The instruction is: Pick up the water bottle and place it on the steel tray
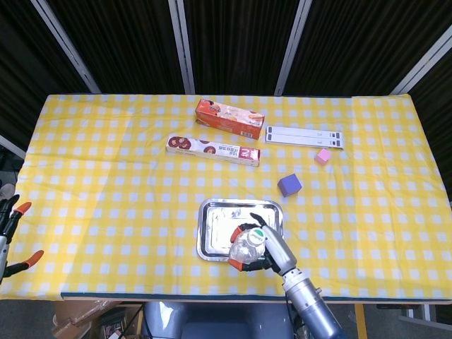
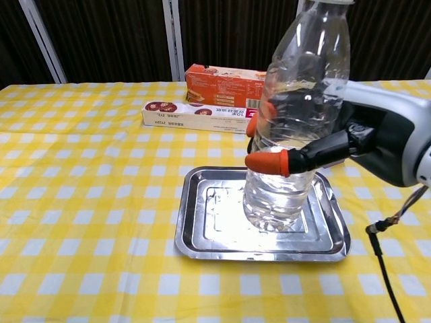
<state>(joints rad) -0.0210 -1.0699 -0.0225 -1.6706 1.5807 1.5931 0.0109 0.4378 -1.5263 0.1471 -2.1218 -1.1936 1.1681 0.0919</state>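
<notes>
Water bottle (image 2: 296, 134) cap cut off; right robot hand (image 2: 350, 145) partly hidden.

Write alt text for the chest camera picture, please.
A robot's right hand grips a clear water bottle upright, its base in or just above a steel tray on a yellow checked tablecloth. Two snack boxes lie behind.

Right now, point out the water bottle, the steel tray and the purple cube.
water bottle (image 2: 296, 114), chest view, on its clear upper body.
steel tray (image 2: 195, 232), chest view, on its bare left rim.
purple cube (image 1: 289, 185), head view, on its top face.
</notes>
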